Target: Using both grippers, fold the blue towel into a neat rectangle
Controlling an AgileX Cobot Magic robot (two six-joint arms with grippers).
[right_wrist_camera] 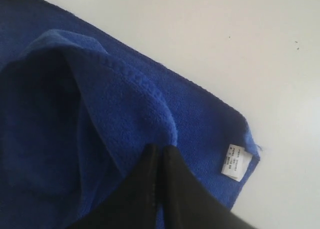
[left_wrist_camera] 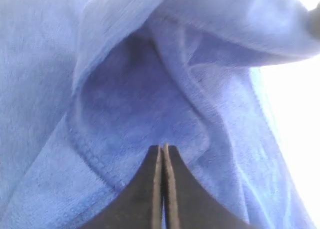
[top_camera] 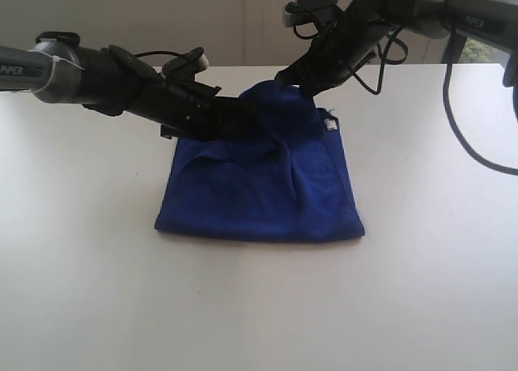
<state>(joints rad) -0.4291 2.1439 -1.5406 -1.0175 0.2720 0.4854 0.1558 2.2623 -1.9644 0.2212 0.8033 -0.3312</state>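
- The blue towel [top_camera: 259,185] lies mid-table [top_camera: 97,306], already doubled over, its front edge flat and its back edge pulled up off the surface.
- A white tag [right_wrist_camera: 235,161] sits at the towel's corner; its print is too small to read.
- "PIPER" lettering shows on the left arm [top_camera: 12,70], and part of it on the right arm [top_camera: 473,21].
- The left gripper [left_wrist_camera: 163,148] reaches in low from the left. Its jaws are pressed together and its tips are against a fold, but I cannot tell whether any cloth is pinched.
- The right gripper [right_wrist_camera: 159,149] slants down from the upper right, jaws clamped on the raised hem near the tag.
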